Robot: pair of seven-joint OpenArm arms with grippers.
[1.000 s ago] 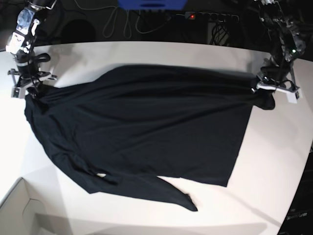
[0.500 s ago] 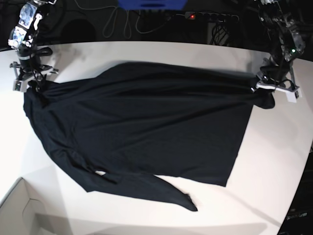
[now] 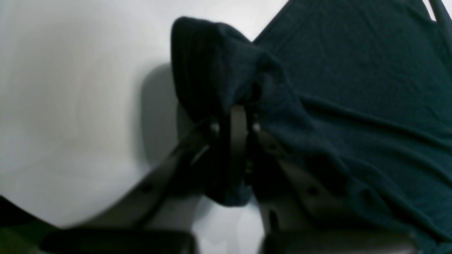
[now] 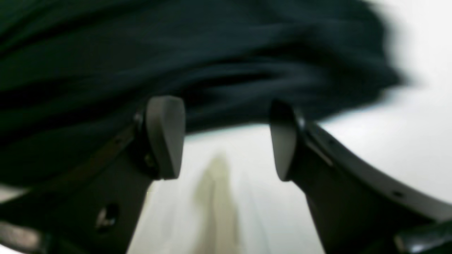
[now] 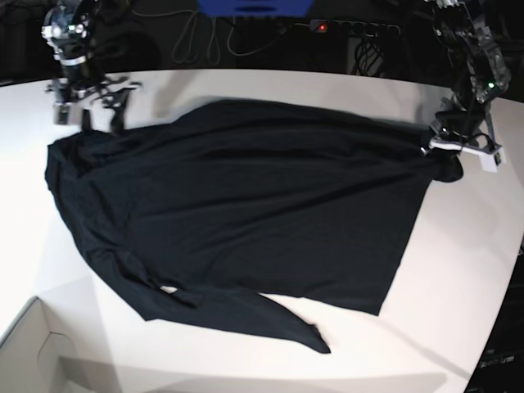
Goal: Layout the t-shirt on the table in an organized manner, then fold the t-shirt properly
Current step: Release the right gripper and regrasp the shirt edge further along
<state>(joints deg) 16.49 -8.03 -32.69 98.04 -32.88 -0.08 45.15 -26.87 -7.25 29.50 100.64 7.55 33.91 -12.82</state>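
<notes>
Black, soft thin-fabric short-sleeved t-shirt (image 5: pixel 237 213) lies spread across the large smooth white table (image 5: pixel 458 270), its sleeves trailing toward the near left; the left gripper (image 3: pixel 233 141), at the far right of the base view, is clenched on a bunched corner of the shirt; the right gripper (image 4: pixel 226 137), at the far left, hangs above the cloth with jaws apart, grasping nothing.

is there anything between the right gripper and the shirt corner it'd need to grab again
Nothing visible. The right gripper hangs open just past the t-shirt, with nothing between its fingers and the cloth edge. The left gripper is shut on the opposite corner.
</notes>
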